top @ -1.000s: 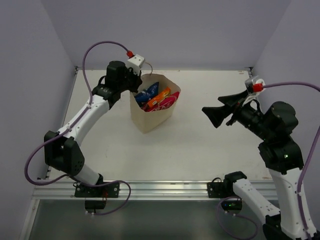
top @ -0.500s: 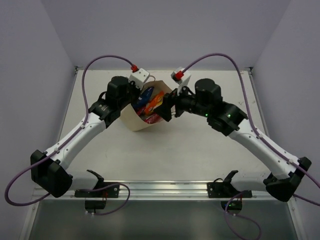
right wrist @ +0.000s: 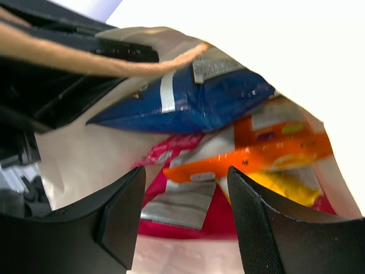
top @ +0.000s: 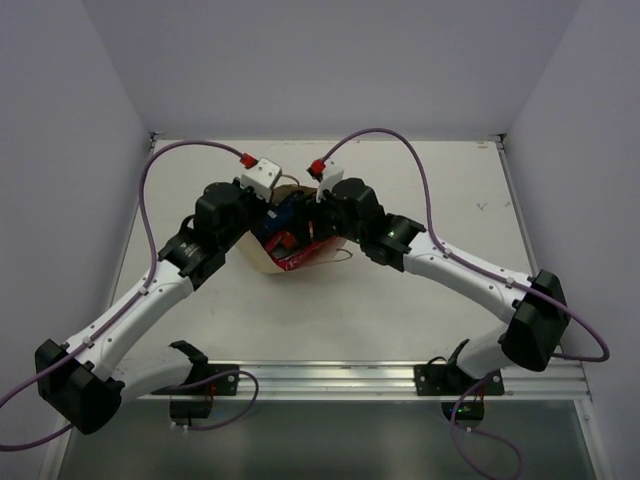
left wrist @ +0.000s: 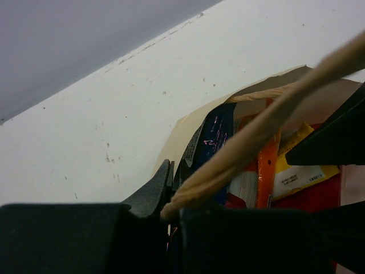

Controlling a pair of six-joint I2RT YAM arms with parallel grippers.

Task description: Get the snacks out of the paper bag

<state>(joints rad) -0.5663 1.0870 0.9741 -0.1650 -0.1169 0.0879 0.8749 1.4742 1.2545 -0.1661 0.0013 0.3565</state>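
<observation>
1. On the worktop (top: pixel 380 320), a bit left of the middle, the bag (top: pixel 262 256) sits between my two arms, one reaching in from each side.
2. The left pincer (left wrist: pixel 173 198) is at the bag's rim on its own side. From its wrist cam the fingers look pressed together on the paper edge right where the handle (left wrist: pixel 256 128) starts. The tan cord runs out from between them and slants across the whole view.
3. The right pincer (right wrist: pixel 185 173) is partly open and still moving right at the bag's mouth, touching nothing as far as I can see. The packets show in the gap between its fingers.
4. The snacks are all in the bag. The blue packet (right wrist: pixel 188 103) lies on top, nearest the left pincer's side.
5. Just under it is the orange packet (right wrist: pixel 256 157), lying crosswise, with the yellow wrapper (right wrist: pixel 288 193) tucked just beneath its far end.
6. The red packet (right wrist: pixel 188 225) is lowest of what I can see, pink and white up near its top edge.
7. From the overhead cam the bag's mouth is mostly covered by the two wrists, so only bits of blue and red poke out. I can't tell from there whether the bag is upright or tipped.
</observation>
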